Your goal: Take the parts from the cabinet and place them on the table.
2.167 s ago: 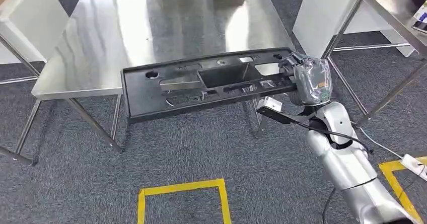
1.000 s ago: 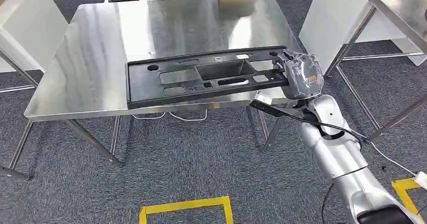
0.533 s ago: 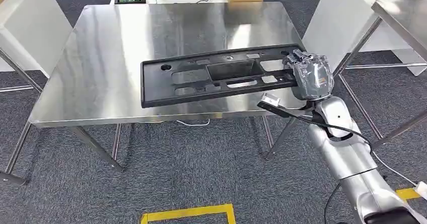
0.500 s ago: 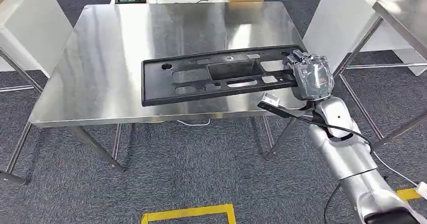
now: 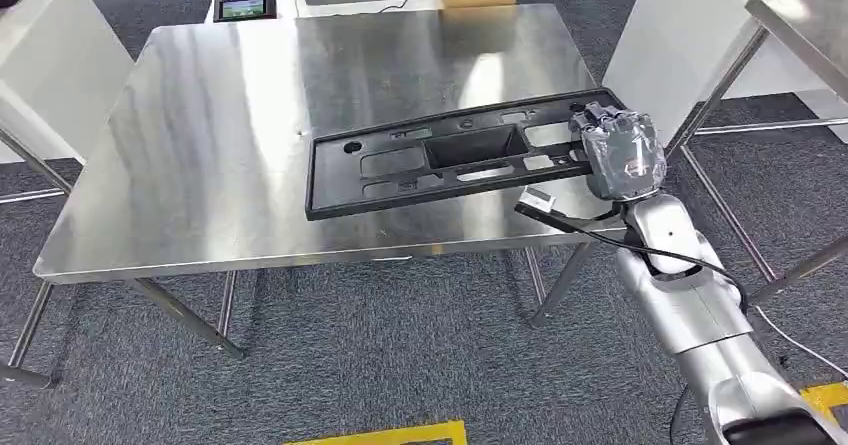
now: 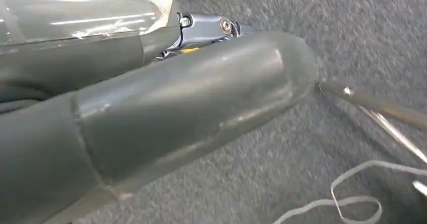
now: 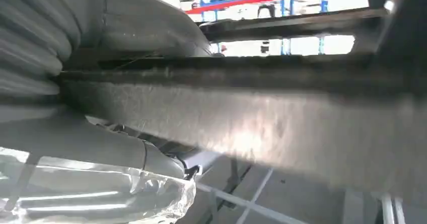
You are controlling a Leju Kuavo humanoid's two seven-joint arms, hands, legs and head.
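The left hand [image 6: 126,113] shows in its wrist view as a blurred grey thumb over carpet, so whether its fingers are apart or curled cannot be told. A long black plastic part [image 5: 450,155] lies across the steel table [image 5: 200,145], its far-right end gripped by the right hand [image 5: 622,155] (wrapped in clear film). Grey carpet [image 5: 380,355] lies under the table, and a white cabinet [image 5: 45,55] stands at the left.
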